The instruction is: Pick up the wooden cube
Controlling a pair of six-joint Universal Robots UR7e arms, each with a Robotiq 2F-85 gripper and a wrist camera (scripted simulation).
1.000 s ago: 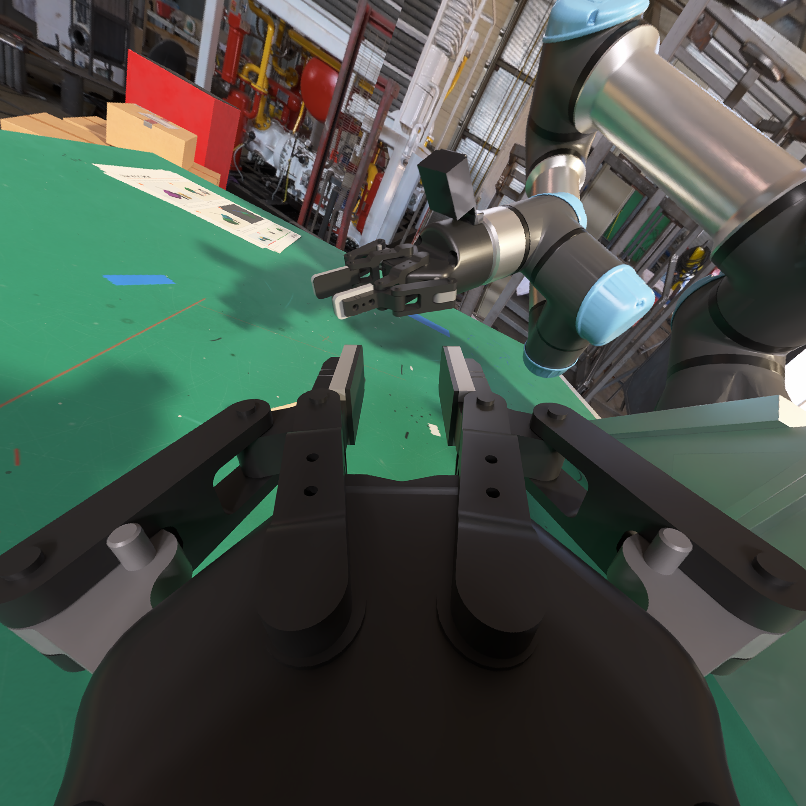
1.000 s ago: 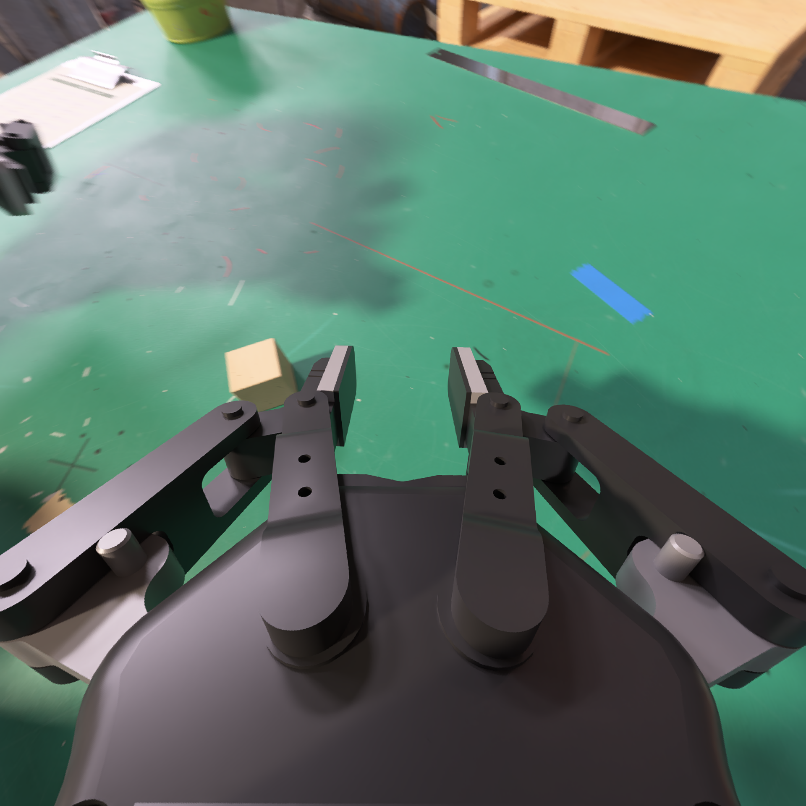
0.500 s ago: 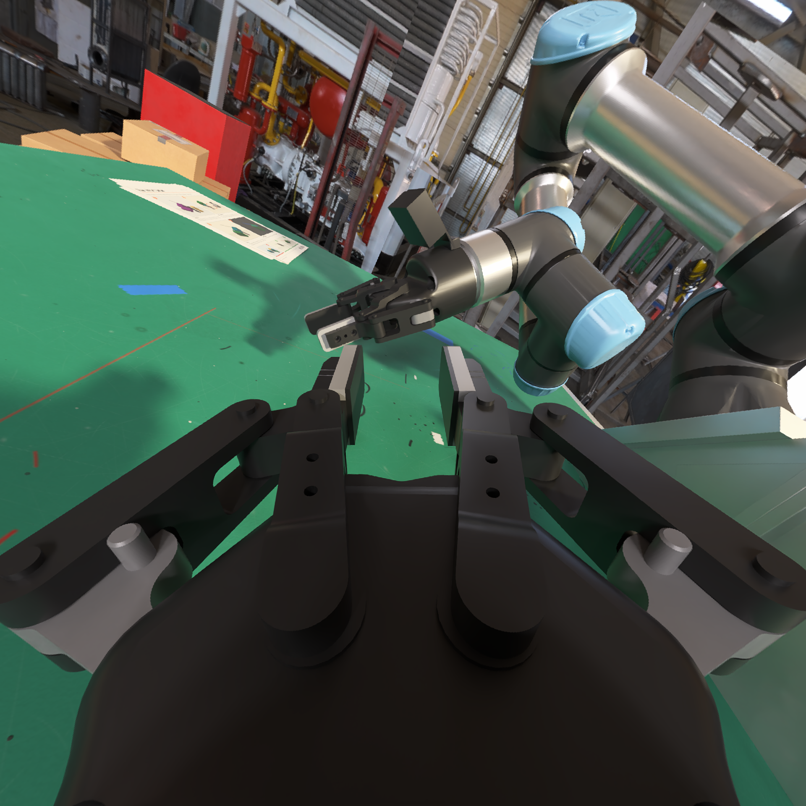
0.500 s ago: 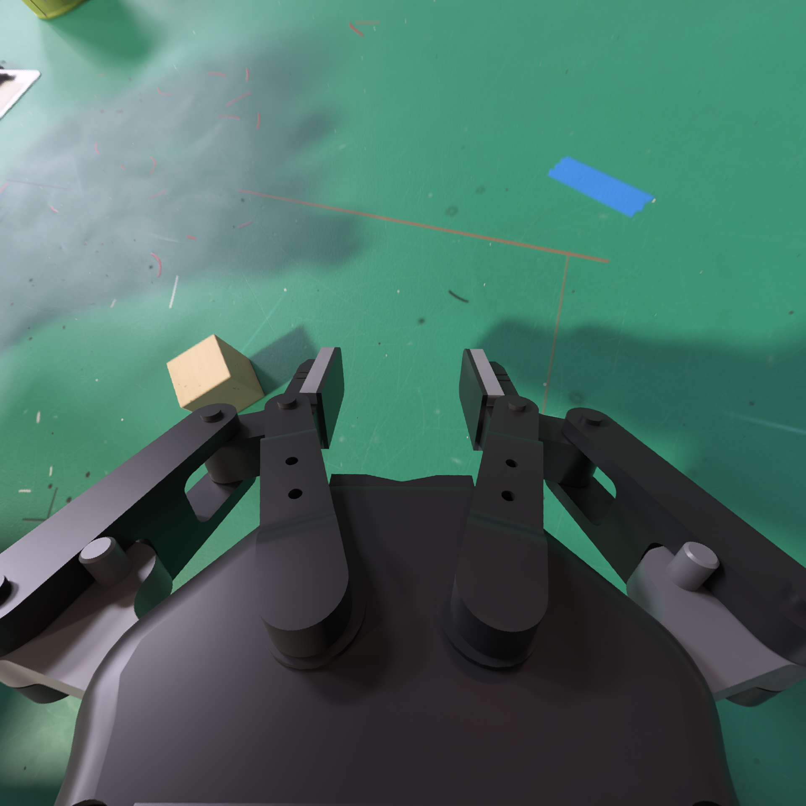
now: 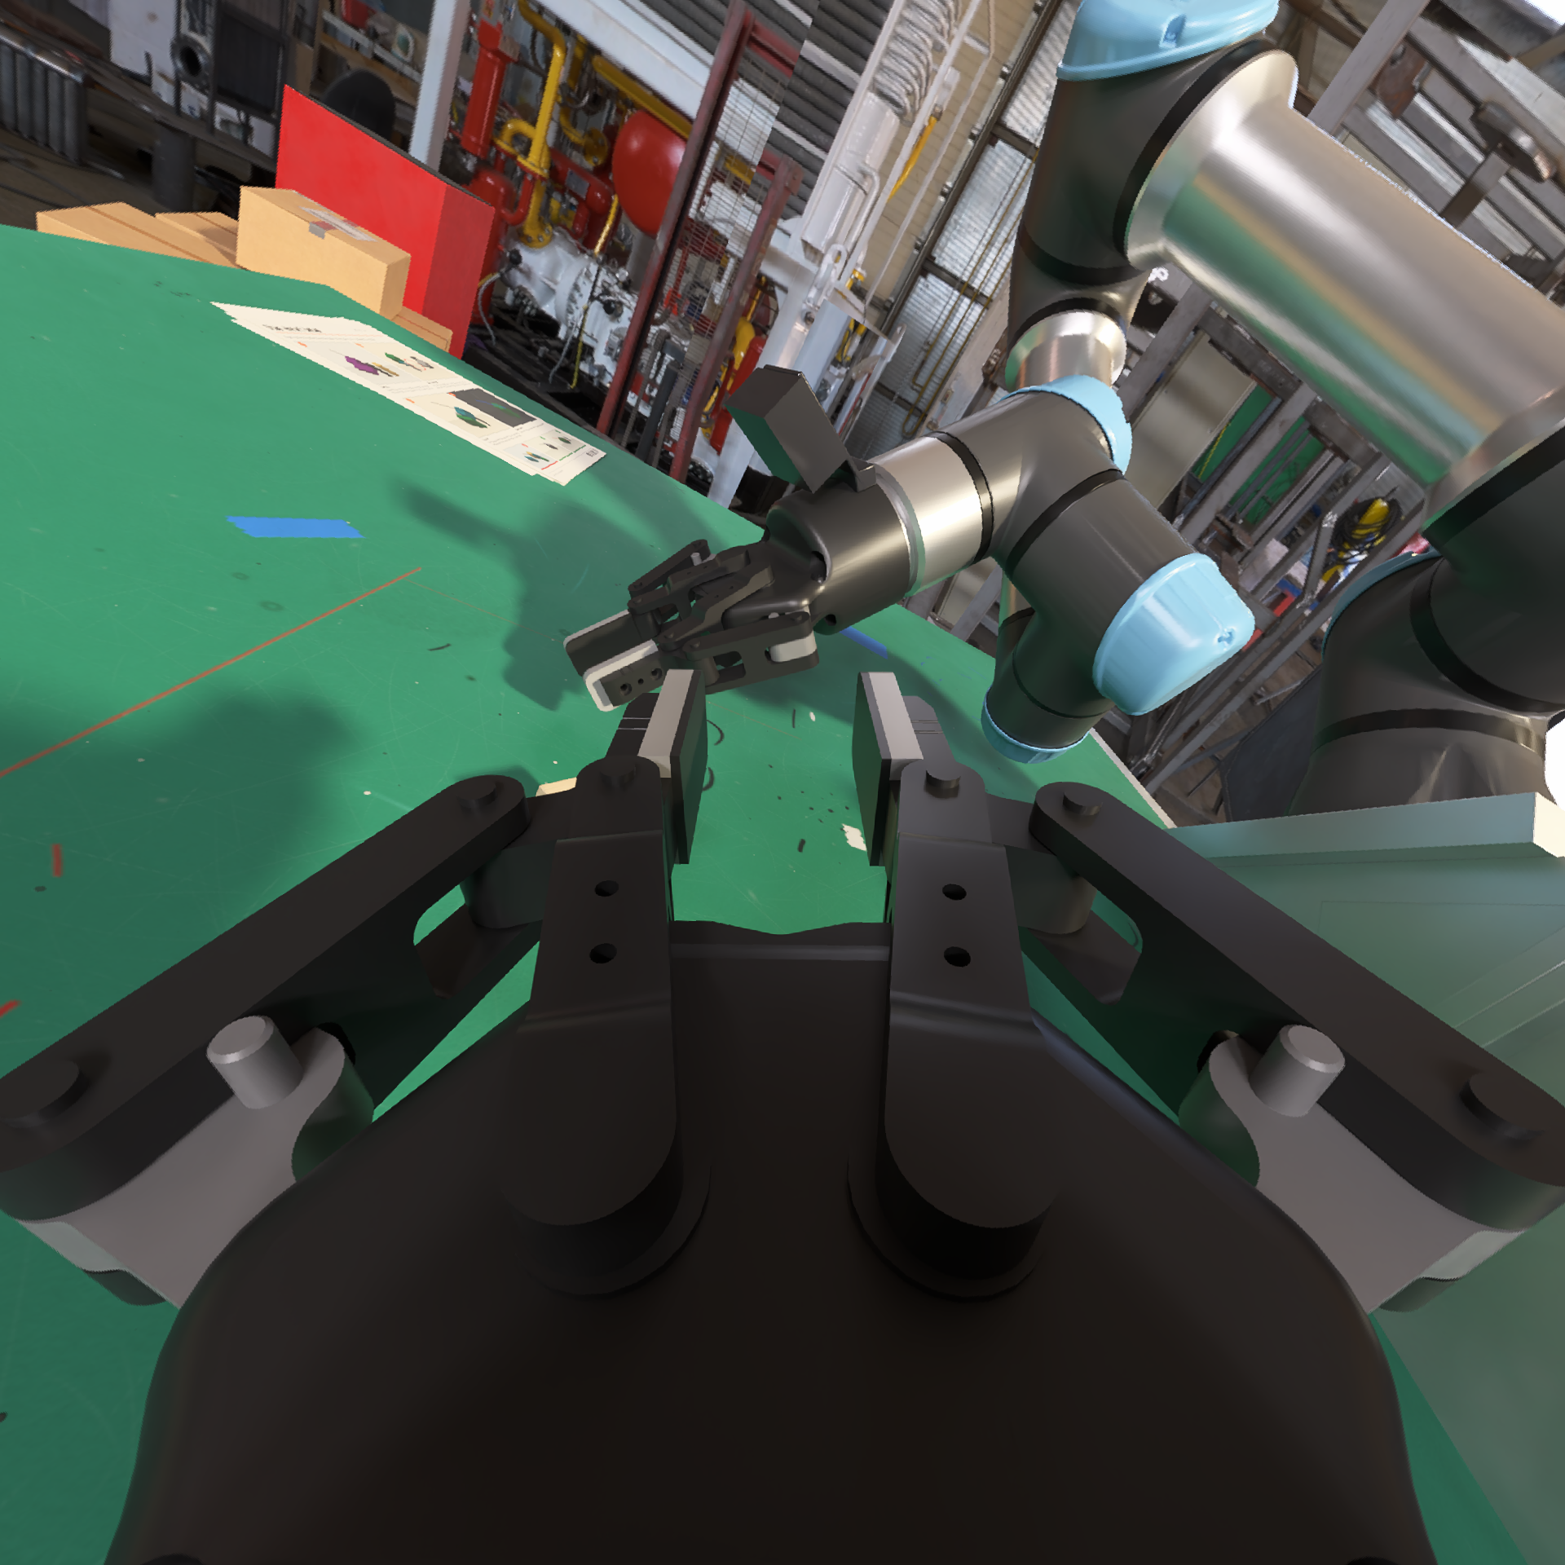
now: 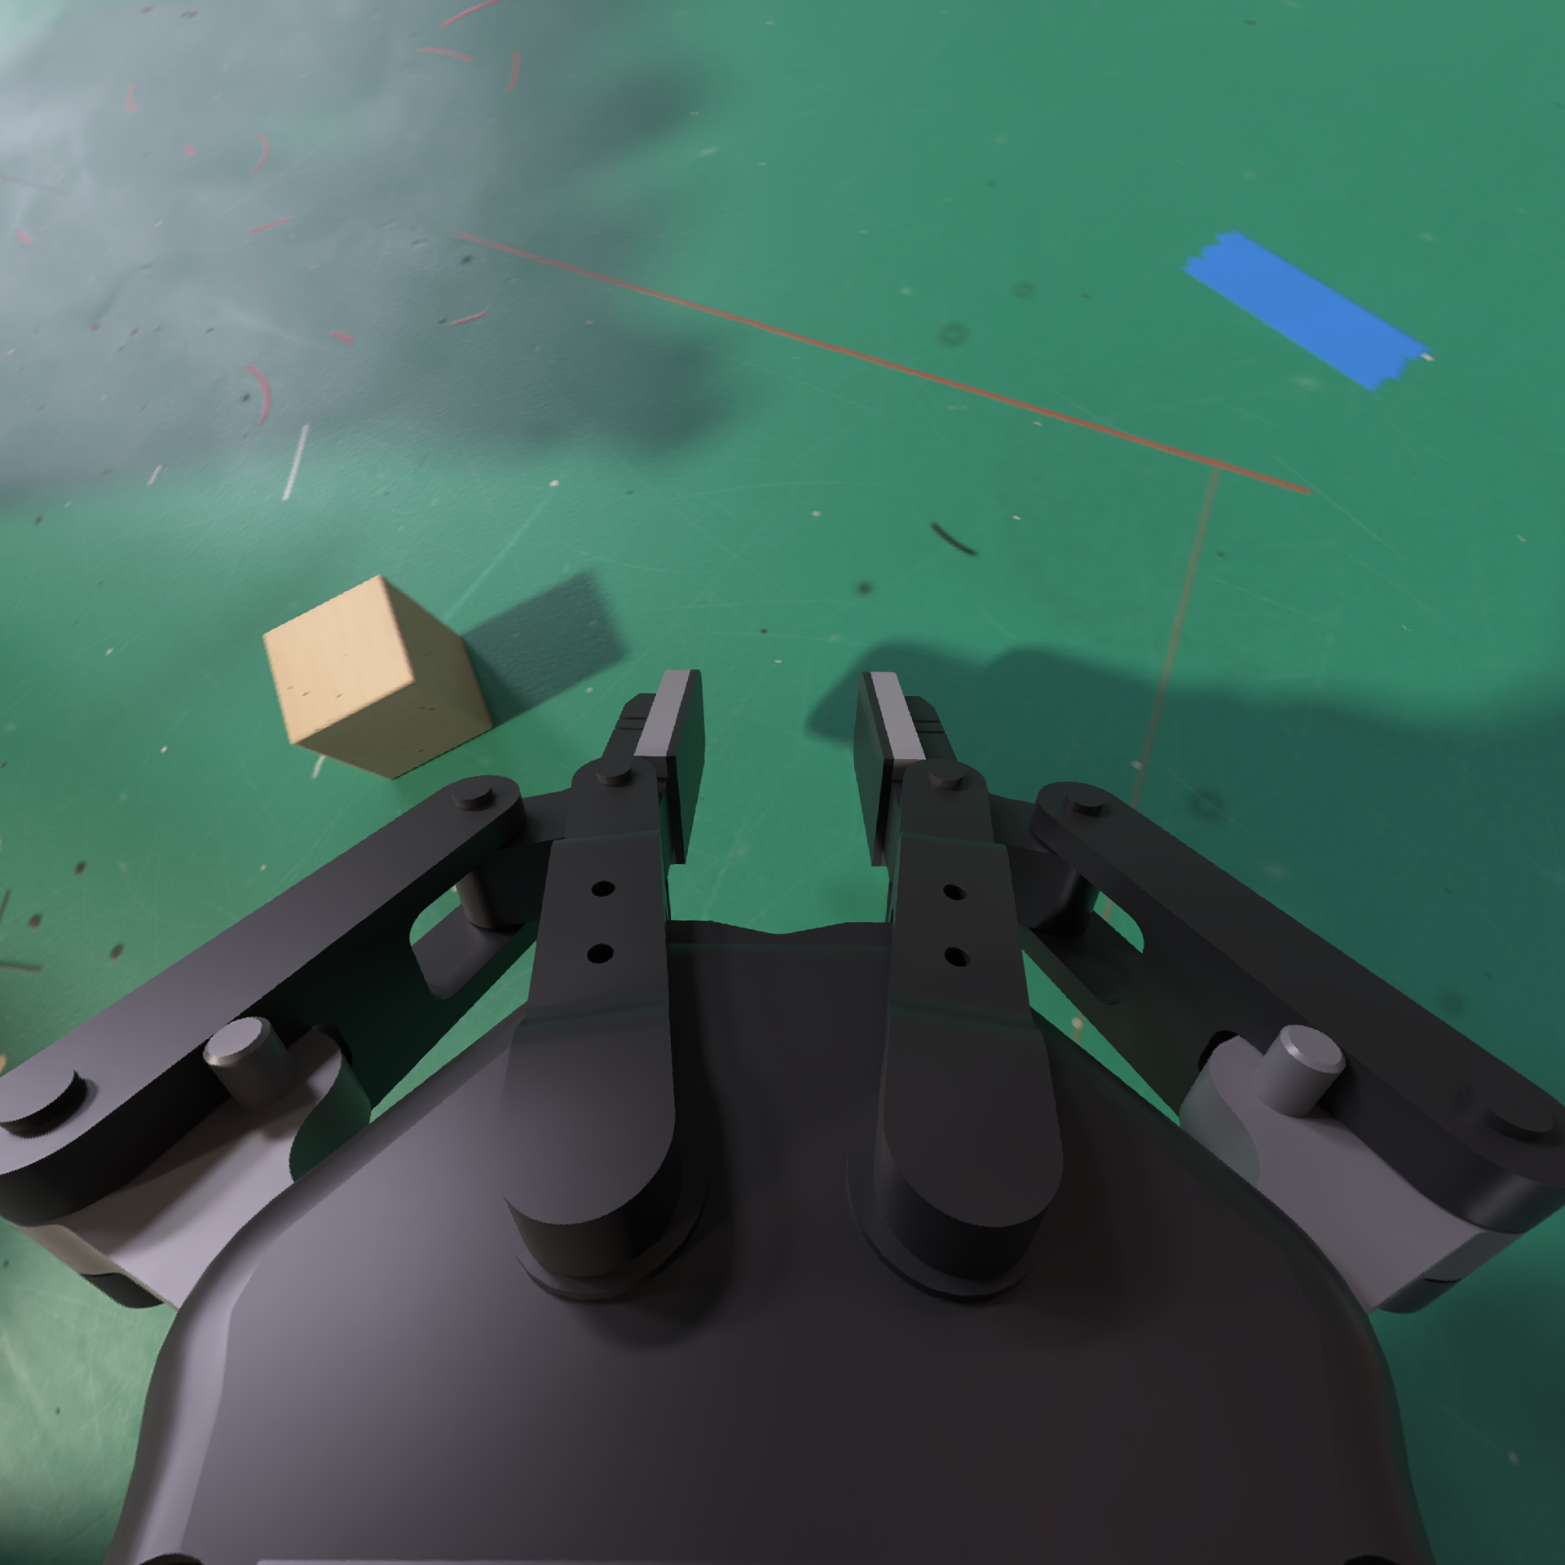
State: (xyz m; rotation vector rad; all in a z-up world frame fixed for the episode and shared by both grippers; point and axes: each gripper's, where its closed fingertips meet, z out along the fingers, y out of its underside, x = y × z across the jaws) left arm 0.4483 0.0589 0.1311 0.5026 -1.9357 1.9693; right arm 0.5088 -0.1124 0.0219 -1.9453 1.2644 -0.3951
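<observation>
The wooden cube [image 6: 373,677] is a pale tan block resting on the green table [image 6: 847,212]. In the right wrist view it lies left of and slightly ahead of my right gripper [image 6: 779,737], apart from the left fingertip. The right gripper is open and empty, low over the table. In the left wrist view the right gripper [image 5: 627,669] reaches in from the right, angled down. My left gripper [image 5: 779,745] is open and empty above the table. A tan sliver [image 5: 556,788] shows behind its left finger; I cannot tell if it is the cube.
A blue tape strip [image 6: 1304,309] and a thin red line [image 6: 847,347] mark the table ahead of the right gripper. A paper sheet [image 5: 406,373], a cardboard box [image 5: 322,246] and a red panel [image 5: 381,212] sit at the far edge. The right arm [image 5: 1059,542] looms at the right.
The right gripper has tilted down and dropped closer to the table, so the cube looks larger and farther from its left finger. The left gripper has hardly moved.
</observation>
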